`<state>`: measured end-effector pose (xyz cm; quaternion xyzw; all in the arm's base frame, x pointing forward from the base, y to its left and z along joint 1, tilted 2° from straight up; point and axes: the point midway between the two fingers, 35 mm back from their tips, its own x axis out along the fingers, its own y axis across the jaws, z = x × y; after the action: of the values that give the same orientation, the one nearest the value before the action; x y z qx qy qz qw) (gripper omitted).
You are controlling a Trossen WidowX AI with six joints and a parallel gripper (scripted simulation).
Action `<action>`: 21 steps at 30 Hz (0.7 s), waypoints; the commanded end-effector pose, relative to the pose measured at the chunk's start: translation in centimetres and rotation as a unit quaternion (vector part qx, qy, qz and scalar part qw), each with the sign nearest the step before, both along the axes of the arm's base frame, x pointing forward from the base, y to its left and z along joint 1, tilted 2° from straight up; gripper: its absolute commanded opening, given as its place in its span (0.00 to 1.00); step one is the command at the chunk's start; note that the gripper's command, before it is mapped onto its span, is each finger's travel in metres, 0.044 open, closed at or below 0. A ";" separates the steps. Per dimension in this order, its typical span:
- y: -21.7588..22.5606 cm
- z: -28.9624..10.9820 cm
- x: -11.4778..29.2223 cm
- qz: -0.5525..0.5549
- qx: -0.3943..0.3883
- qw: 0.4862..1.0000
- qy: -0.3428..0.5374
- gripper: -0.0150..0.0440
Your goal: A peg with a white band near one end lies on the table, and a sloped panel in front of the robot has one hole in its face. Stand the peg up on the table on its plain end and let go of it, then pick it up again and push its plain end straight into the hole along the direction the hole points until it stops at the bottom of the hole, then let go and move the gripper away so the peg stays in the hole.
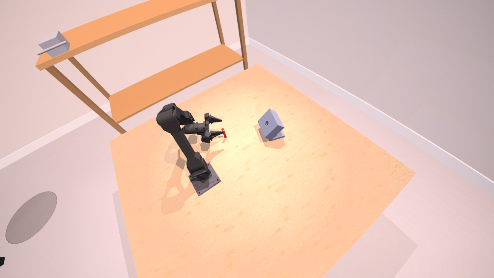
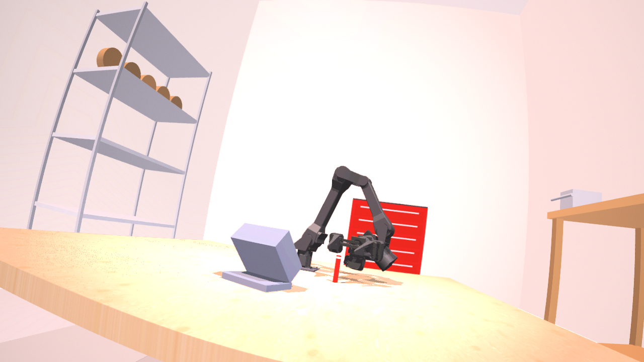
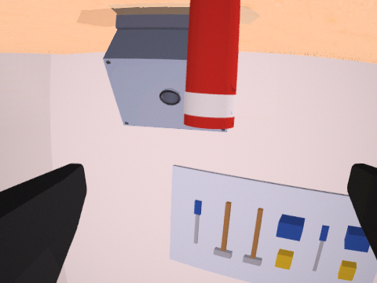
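Observation:
The red peg [image 1: 224, 133] [image 2: 336, 269] [image 3: 212, 31] stands upright on the wooden table [image 1: 276, 193] [image 2: 180, 297], plain end down and white band at the top. My gripper [image 1: 220, 125] [image 2: 342, 251] [image 3: 223, 179] is open wide and empty, low over the table. The peg stands free just beyond the fingertips, touching neither finger. The grey sloped panel [image 1: 271, 123] [image 2: 265, 256] [image 3: 141, 90] stands farther out in front, past the peg. Its one round hole [image 1: 266, 122] [image 3: 170, 97] faces the arm.
The arm's base plate [image 1: 203, 181] is bolted to the table. A wooden shelf [image 1: 172, 79] stands behind the table's far edge. A metal rack [image 2: 126, 90], a red drawer cabinet and a wall tool board stand off the table.

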<state>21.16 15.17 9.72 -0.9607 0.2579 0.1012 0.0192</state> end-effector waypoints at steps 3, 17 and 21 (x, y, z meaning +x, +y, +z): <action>0.0 8.8 0.4 0.016 0.011 1.000 -0.001 1.00; -2.2 11.9 0.4 -0.012 0.014 0.999 0.050 1.00; -3.1 10.7 0.5 -0.047 0.024 0.993 0.106 1.00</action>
<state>21.54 12.53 21.05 -0.9429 0.2832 0.1745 0.0188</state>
